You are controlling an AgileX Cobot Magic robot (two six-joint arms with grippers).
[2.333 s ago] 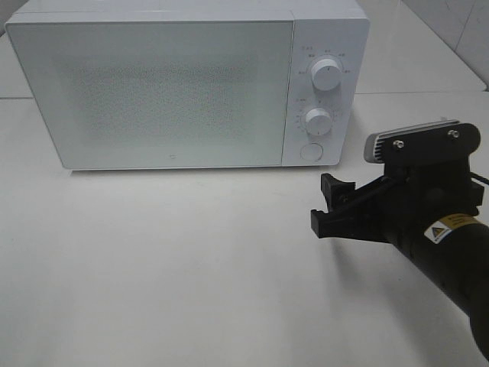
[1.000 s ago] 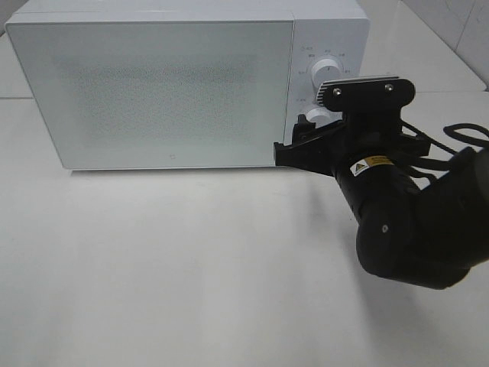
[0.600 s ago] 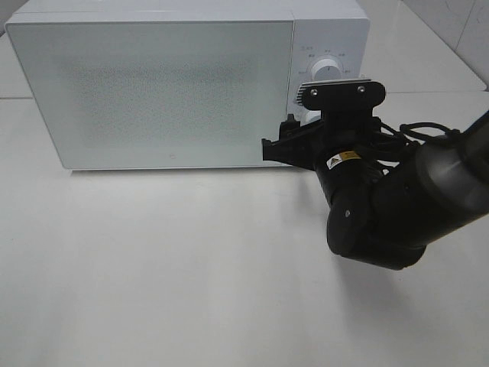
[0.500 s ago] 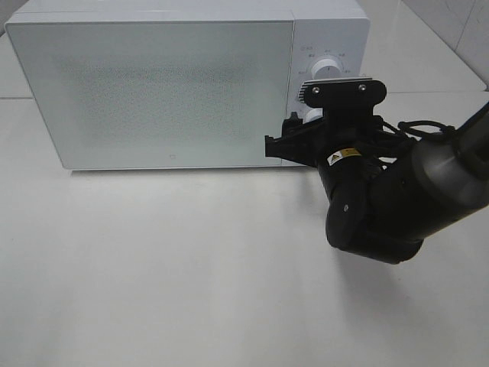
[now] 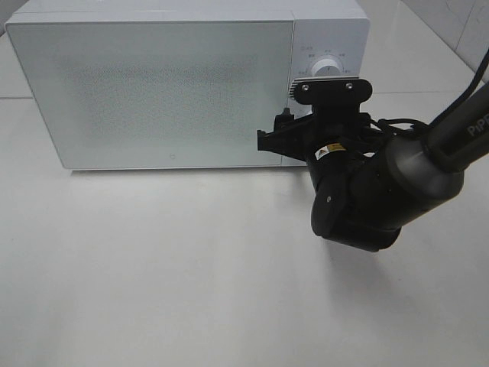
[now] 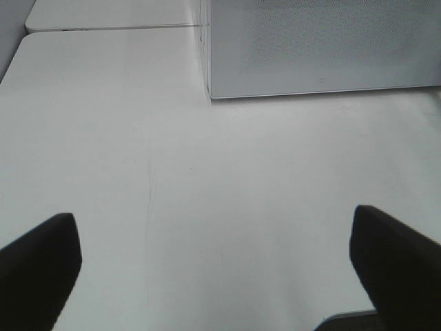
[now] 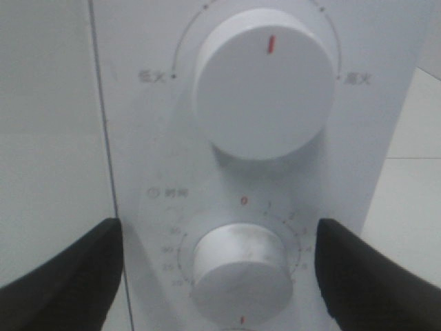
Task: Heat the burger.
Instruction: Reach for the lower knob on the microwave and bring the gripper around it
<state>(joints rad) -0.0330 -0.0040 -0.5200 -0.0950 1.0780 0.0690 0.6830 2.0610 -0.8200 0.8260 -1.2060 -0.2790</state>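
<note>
Right, the white surface (image 5: 191,290) lies broad and bare out front, and on it stands the microwave (image 5: 153,84) with its door (image 5: 160,92) shut flat. No burger shows anywhere; my guess is that it sits behind that frosted door, though nothing can be made out through it. So loading looks done, and setting the heat is what remains.

Up at the control panel is the right arm (image 5: 367,191). Its right end effector (image 5: 275,138) is spread wide and holds nothing, a finger on either side of the lower knob (image 7: 241,265), the timer dial by its numbers. The fingers look clear of the knob. Above it, the upper knob (image 7: 265,83) points straight up.

Over the open surface, the left end effector (image 6: 217,276) gapes fully open, empty as well.
</note>
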